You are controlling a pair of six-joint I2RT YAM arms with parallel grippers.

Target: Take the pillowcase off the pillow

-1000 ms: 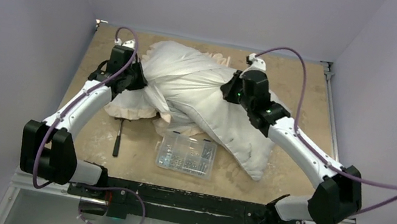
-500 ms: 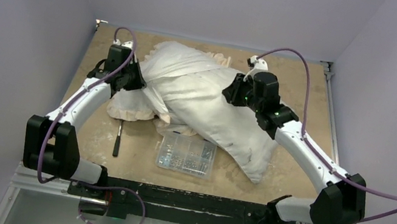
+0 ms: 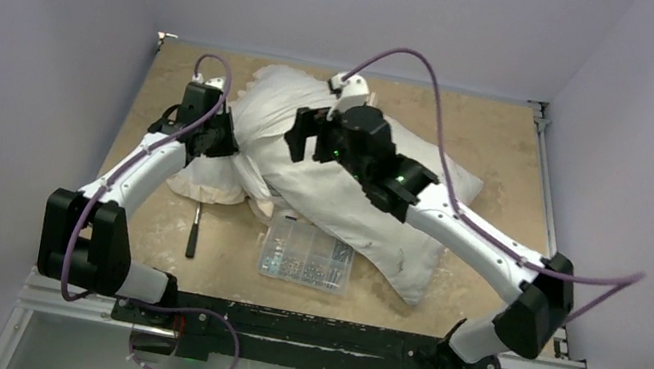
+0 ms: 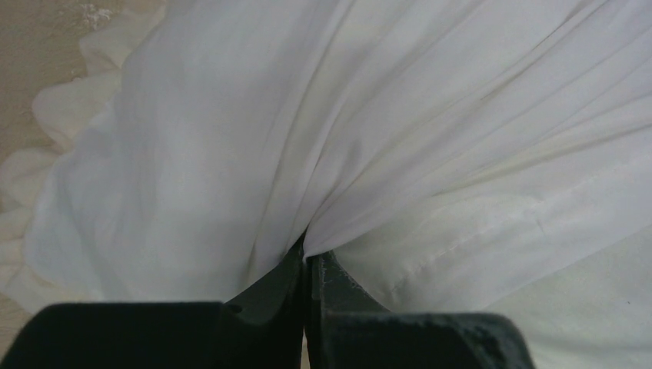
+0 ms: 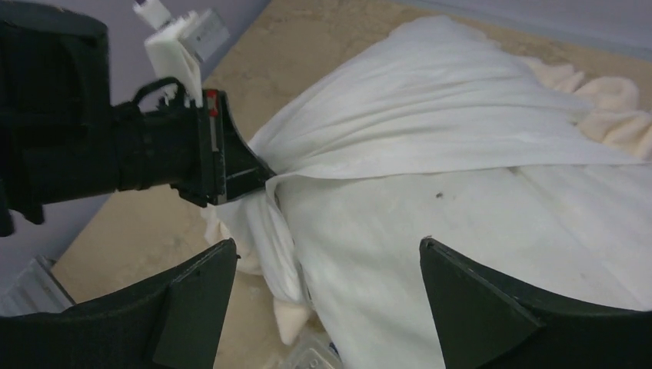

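pinching bunched pillowcase (image 4: 231,154), left gripper (image 4: 307,254); right gripper (image 5: 327,250) spread wide

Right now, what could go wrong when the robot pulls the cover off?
The left gripper pinches a small fold of the pillowcase, so it might slip free. The right gripper is open above the pillow, so the pillow may drag along. The clear box beside the pillow could get shoved.

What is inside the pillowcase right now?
One end of the pillow bulges inside the pillowcase, near where the left fingers pinch the fabric; the rest sticks out bare. How far in it reaches is covered by the fabric.
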